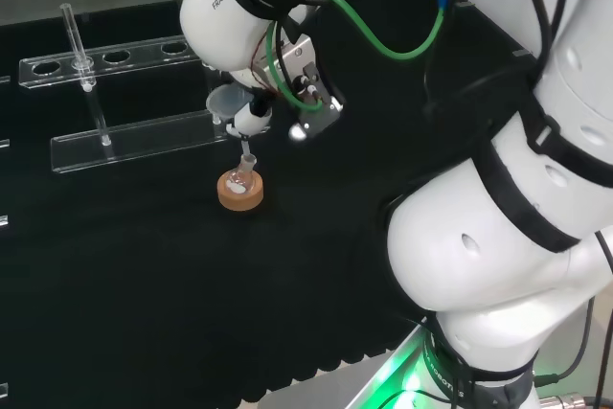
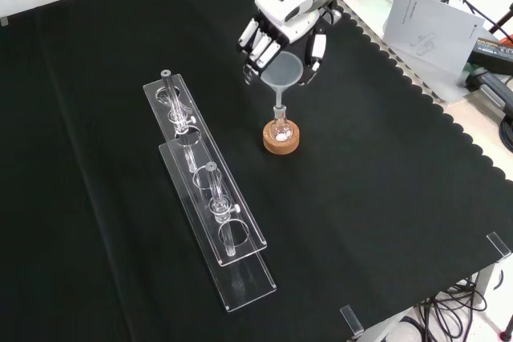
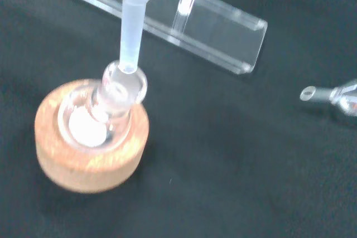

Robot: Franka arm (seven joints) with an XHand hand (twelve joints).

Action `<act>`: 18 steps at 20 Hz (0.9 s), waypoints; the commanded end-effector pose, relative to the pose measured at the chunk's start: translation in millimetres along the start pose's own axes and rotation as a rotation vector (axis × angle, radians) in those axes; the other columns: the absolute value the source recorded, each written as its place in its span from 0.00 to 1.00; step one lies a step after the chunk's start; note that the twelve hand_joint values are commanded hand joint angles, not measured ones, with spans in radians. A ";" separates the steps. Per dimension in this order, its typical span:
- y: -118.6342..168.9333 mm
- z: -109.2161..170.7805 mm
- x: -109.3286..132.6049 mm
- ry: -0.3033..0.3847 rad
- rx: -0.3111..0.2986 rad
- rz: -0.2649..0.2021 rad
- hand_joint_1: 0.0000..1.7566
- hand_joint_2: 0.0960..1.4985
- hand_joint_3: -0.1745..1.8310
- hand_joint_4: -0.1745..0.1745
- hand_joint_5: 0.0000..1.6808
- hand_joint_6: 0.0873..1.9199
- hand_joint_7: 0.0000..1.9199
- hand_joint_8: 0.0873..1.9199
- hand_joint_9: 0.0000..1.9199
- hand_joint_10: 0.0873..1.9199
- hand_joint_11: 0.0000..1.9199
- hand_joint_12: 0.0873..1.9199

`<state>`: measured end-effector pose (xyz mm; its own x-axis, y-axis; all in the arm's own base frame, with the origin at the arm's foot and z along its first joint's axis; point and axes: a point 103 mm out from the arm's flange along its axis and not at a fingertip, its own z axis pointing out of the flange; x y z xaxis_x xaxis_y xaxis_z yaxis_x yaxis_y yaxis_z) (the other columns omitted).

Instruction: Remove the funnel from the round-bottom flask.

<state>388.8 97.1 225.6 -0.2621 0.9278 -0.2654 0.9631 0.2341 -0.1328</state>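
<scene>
A small round-bottom flask (image 2: 279, 127) with a little white matter in it sits on a cork ring (image 2: 281, 141) in the middle of the cloth. A clear funnel (image 2: 282, 71) stands over it, its stem (image 3: 129, 32) reaching the mouth of the flask's neck (image 3: 124, 82). The hand (image 2: 282, 28) comes down from above, with fingers (image 2: 258, 47) curled at one side of the cone and the thumb (image 2: 317, 50) at the other. In the head view the funnel (image 1: 226, 102) is partly hidden under the hand (image 1: 253, 120), above the cork ring (image 1: 240, 193).
A long clear two-tiered rack with upright test tubes (image 2: 213, 186) lies left of the flask in the front view, and behind it in the head view (image 1: 134, 136). Papers (image 2: 429, 22) lie past the cloth's scalloped edge.
</scene>
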 end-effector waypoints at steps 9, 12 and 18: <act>-19.1 -79.2 -7.2 0.010 -0.157 -0.005 0.39 0.57 0.33 0.51 0.52 0.26 0.43 0.30 0.60 0.18 0.35 0.61; -13.9 -89.9 -14.6 0.025 -0.158 0.013 0.39 0.57 0.33 0.51 0.52 0.26 0.43 0.30 0.60 0.18 0.35 0.61; 2.1 -102.4 -34.8 0.046 -0.170 0.044 0.39 0.57 0.33 0.51 0.51 0.26 0.43 0.30 0.60 0.17 0.35 0.61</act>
<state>392.2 105.5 322.4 -0.2442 0.9385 -0.2443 0.9645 0.2613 0.0397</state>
